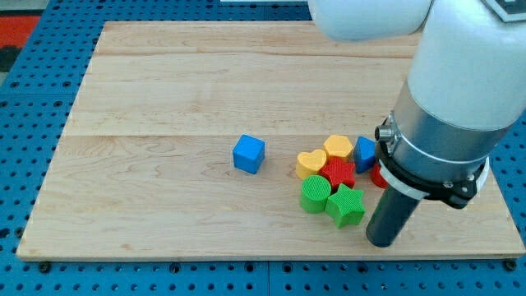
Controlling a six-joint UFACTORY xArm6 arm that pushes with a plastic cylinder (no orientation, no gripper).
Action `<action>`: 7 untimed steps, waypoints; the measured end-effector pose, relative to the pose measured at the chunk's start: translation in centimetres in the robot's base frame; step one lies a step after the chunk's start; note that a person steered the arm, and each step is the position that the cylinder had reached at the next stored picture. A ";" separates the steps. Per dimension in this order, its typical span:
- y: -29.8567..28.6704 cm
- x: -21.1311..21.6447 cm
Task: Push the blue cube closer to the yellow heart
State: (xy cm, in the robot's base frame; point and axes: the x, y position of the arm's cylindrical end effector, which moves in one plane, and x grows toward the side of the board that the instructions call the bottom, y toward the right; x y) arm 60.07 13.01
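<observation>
The blue cube (pixel 248 154) sits alone on the wooden board, left of a cluster of blocks. The yellow heart (pixel 311 162) is the cluster's leftmost block, a short gap to the cube's right. My tip (pixel 382 243) rests on the board near the view's bottom right, just right of the green star (pixel 346 205) and well right of the blue cube. The rod's thick dark lower part rises into the grey and white arm (pixel 448 99).
The cluster also holds a yellow hexagon (pixel 338 147), a red star (pixel 339 173), a green cylinder (pixel 315 194), a blue block (pixel 365 154) and a red block (pixel 379 176) partly hidden by the arm. The wooden board (pixel 164 82) lies on a blue pegboard.
</observation>
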 end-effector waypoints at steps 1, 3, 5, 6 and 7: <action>-3.3 -1.7; -11.0 -2.9; -17.5 -6.1; -17.0 -9.7; -14.5 -11.6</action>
State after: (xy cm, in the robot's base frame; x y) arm 48.51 -1.52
